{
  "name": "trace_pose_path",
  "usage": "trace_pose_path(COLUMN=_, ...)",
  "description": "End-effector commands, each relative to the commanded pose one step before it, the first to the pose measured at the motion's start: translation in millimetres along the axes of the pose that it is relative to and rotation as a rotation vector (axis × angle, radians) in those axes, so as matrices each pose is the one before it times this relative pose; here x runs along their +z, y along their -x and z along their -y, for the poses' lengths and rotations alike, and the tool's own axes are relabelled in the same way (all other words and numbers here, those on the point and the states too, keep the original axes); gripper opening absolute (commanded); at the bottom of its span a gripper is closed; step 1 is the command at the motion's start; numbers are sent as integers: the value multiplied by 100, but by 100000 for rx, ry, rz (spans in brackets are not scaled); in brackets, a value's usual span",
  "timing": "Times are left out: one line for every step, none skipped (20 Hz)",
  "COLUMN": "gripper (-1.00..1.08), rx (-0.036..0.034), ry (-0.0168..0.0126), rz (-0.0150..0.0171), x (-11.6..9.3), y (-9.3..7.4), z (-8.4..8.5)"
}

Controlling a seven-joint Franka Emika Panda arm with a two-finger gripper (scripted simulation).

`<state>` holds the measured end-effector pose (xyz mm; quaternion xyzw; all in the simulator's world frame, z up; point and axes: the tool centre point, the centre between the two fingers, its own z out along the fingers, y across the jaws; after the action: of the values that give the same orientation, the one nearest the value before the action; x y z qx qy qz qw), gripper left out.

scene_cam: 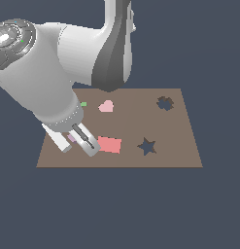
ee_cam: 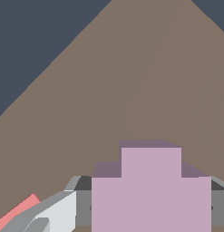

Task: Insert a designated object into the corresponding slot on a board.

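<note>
The designated object (scene_cam: 71,138), a pale purple cross-shaped piece, sits between the fingers of my gripper (scene_cam: 77,145) at the board's near corner on the exterior view's left. In the wrist view the purple piece (ee_cam: 149,190) fills the gap, and the grey pads (ee_cam: 84,208) meet its two sides, so the gripper is shut on it. The slot (scene_cam: 164,102), a dark lobed cross cutout, lies at the far corner of the brown board (scene_cam: 141,121) on the exterior view's right, well away from the gripper. I cannot tell whether the piece rests on the board or hangs just above it.
A red rectangle (scene_cam: 110,144) lies right beside the gripper, toward the exterior view's right. Further along that side is a dark star-shaped hole (scene_cam: 147,146). A pink heart (scene_cam: 106,106) and a small green shape (scene_cam: 83,104) lie farther back. The arm's bulk hides the board's far left corner.
</note>
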<state>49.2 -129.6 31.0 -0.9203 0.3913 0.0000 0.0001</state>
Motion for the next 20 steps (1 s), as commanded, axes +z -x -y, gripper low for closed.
trace_pose_path(gripper=-100, rx=945, ry=-51, rz=-30, x=-62, y=1051, z=226)
trace_pose_path(gripper=-100, rx=514, ry=2, rz=1, x=-15, y=516, z=85)
trace_pose_path(gripper=-100, rx=567, ry=2, rz=2, x=-17, y=568, z=94)
trace_pose_path(gripper=-100, rx=621, ry=3, rz=2, x=-18, y=624, z=104)
trace_pose_path(gripper=-100, rx=680, ry=3, rz=2, x=-20, y=682, z=115)
trace_pose_path(gripper=-100, rx=737, ry=3, rz=2, x=-21, y=737, z=124)
trace_pose_path(gripper=-100, rx=792, ry=3, rz=2, x=-23, y=790, z=134)
trace_pose_path(gripper=-100, rx=841, ry=3, rz=2, x=-24, y=841, z=144)
trace_pose_path(gripper=-100, rx=890, ry=3, rz=2, x=-26, y=888, z=153)
trace_pose_path(gripper=-100, rx=935, ry=3, rz=2, x=-27, y=932, z=162)
trace_pose_path(gripper=-100, rx=978, ry=3, rz=2, x=-28, y=975, z=171)
trace_pose_path(gripper=-100, rx=1018, ry=3, rz=2, x=-29, y=1014, z=180)
trace_pose_path(gripper=-100, rx=1048, ry=3, rz=3, x=-30, y=1042, z=186)
trace_pose_path(gripper=-100, rx=1048, ry=3, rz=3, x=-30, y=1043, z=189)
trace_pose_path(gripper=-100, rx=1047, ry=3, rz=3, x=-30, y=1041, z=191)
trace_pose_path(gripper=-100, rx=1045, ry=3, rz=3, x=-30, y=1038, z=193)
trace_pose_path(gripper=-100, rx=1042, ry=2, rz=3, x=-30, y=1034, z=194)
trace_pose_path(gripper=-100, rx=1037, ry=2, rz=3, x=-29, y=1030, z=196)
trace_pose_path(gripper=-100, rx=1032, ry=2, rz=3, x=-29, y=1024, z=198)
trace_pose_path(gripper=-100, rx=1024, ry=2, rz=3, x=-29, y=1019, z=201)
